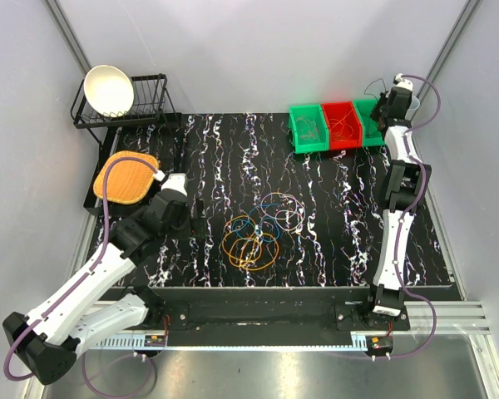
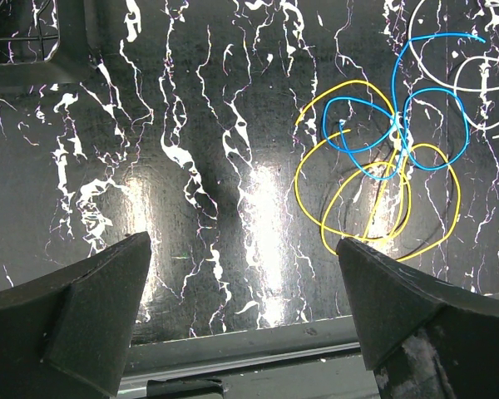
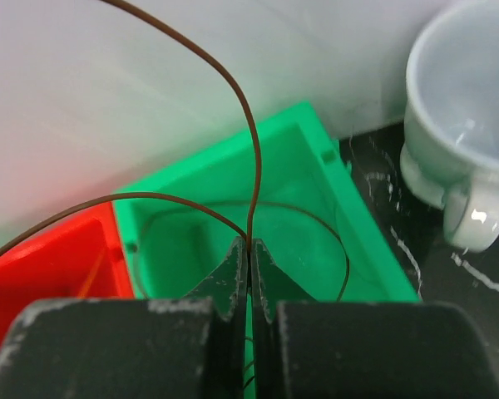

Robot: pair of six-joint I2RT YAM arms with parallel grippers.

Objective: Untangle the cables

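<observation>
In the right tool (image 3: pixel 249 248), a thin brown cable (image 3: pixel 258 166)

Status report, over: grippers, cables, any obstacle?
Left gripper open, short of the tangle. Right gripper shut on a brown cable above the green bin. White cup beside bin.

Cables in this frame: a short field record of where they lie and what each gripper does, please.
cable tangle: orange, blue and white loops overlapped mid-mat
left gripper: open, empty, over the mat left of the cable tangle
right gripper: shut on a thin dark cable over the rightmost green bin
red bin: holds thin wire
</observation>
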